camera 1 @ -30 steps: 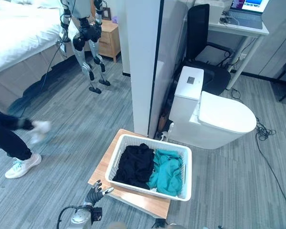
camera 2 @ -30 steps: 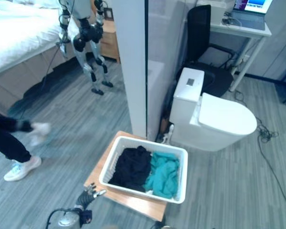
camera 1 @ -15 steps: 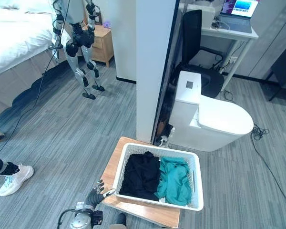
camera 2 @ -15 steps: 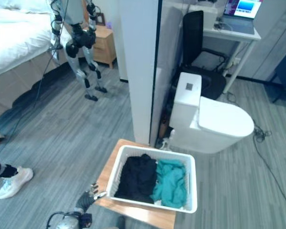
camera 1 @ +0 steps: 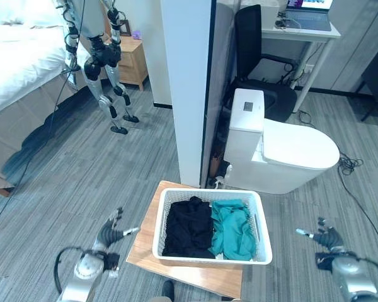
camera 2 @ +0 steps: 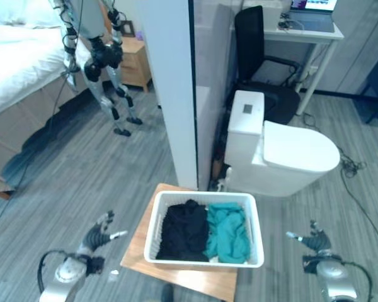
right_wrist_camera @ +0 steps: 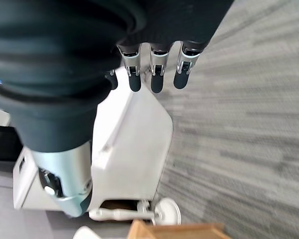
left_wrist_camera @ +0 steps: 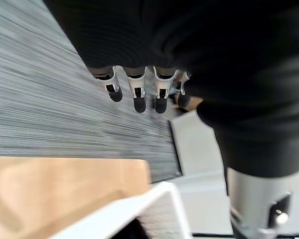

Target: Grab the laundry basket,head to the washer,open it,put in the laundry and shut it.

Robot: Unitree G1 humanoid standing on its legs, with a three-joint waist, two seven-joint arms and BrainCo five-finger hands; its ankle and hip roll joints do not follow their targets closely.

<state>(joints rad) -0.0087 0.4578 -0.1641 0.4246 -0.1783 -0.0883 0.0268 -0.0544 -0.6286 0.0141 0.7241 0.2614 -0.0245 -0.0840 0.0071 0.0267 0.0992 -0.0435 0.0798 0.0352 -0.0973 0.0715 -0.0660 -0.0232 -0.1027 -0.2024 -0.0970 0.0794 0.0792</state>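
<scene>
A white laundry basket sits on a low wooden board. In it lie black clothes on the left and teal clothes on the right. My left hand hovers open to the left of the board, apart from the basket, with its fingers straight. To the right of the basket my right hand is open above the floor, its fingers straight too. Behind the basket stands a white unit with a rounded lid, which is closed.
A white pillar rises just behind the basket. A black office chair and a desk with a laptop stand at the back right. At the back left are a bed, a nightstand and another humanoid robot.
The camera has shifted. The walking person at the left has left the view. My right hand has come into view right of the basket, and my left hand has moved outward to the left.
</scene>
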